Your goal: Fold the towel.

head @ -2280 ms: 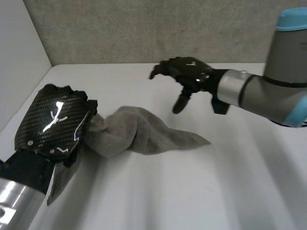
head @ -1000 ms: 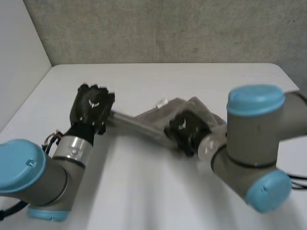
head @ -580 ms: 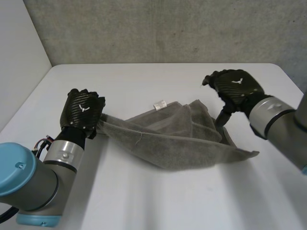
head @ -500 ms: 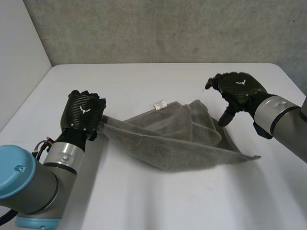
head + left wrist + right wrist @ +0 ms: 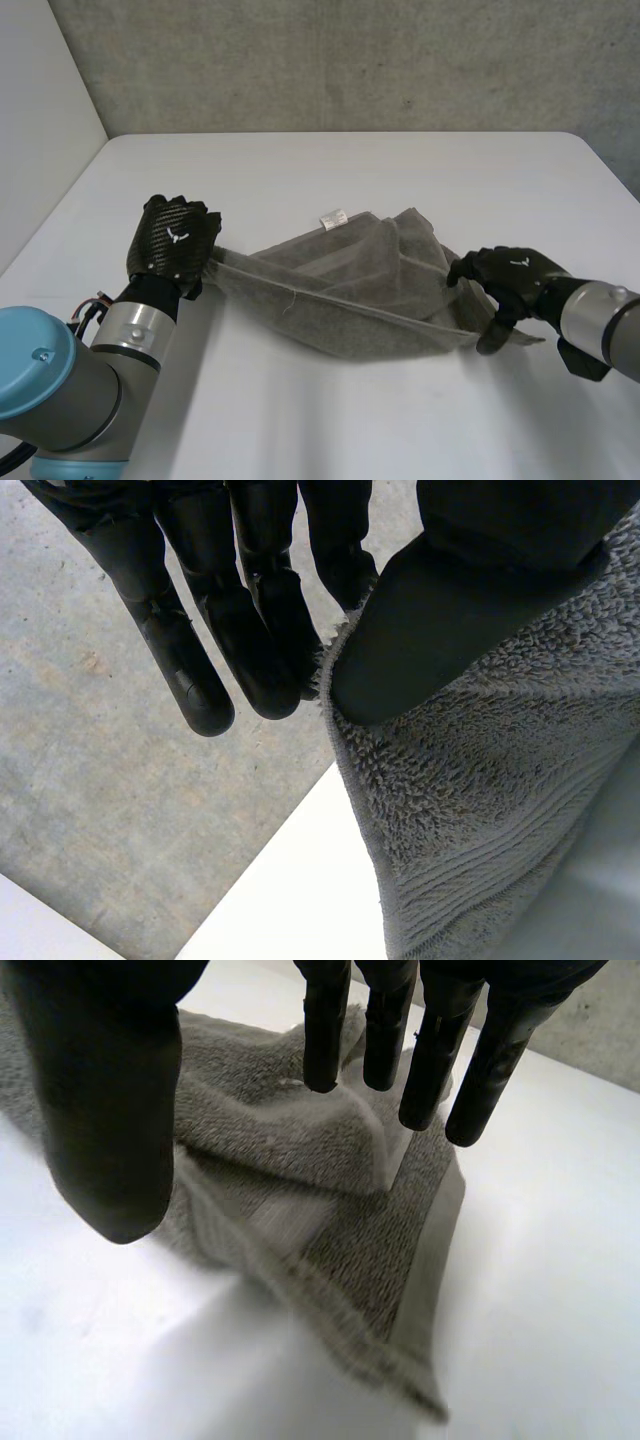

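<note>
Towel (image 5: pixel 350 290) lies rumpled on the bench (image 5: pixel 330 420), one corner pinched by the left robot hand (image 5: pixel 172 245); the right robot hand (image 5: pixel 510 280), fingers straight and spread, is over the opposite corner

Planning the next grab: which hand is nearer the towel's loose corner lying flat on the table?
Right. The right hand is open just over that corner; the left hand pinches the opposite end of the towel.

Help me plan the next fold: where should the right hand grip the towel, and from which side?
Probably the flat corner by the right hand, from above: it lies thin and spread on the table, opposite the end the left hand pinches.
</note>
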You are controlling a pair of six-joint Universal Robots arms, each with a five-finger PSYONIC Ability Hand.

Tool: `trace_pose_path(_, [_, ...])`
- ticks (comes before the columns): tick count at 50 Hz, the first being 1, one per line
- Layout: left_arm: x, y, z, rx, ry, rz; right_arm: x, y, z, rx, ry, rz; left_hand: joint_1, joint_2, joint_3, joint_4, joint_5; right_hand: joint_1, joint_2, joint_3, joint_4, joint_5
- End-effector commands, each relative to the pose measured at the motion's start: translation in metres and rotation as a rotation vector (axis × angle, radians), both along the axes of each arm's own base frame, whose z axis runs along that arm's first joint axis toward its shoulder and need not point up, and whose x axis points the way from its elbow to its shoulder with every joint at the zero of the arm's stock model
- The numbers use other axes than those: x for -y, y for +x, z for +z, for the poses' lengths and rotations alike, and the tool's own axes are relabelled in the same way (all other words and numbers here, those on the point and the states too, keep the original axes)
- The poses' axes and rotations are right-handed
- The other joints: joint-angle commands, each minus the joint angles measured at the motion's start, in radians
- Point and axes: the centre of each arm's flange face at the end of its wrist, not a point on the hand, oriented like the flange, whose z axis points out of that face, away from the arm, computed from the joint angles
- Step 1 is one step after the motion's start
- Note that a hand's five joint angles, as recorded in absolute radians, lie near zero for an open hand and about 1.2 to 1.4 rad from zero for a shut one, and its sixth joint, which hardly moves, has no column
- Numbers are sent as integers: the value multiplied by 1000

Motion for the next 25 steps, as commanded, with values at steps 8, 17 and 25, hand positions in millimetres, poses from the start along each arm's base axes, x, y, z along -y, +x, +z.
trace_pose_path(8, [-1, 1, -2, 4, 9, 1, -19, -14, -12, 35, 12, 21, 228, 178, 179, 178, 187, 28, 39, 35, 24, 9])
trace_pose_path(17, [-1, 1, -2, 7, 15, 2, -9, -9, -44, 20, -21, 28, 228, 178, 179, 178, 187, 250, 262, 258, 247, 231])
trace_pose_path(25, [0, 2, -1, 6, 14, 7, 9, -11, -46, -18, -59, -27, 228, 178, 179, 178, 187, 970, 982, 977, 966, 951])
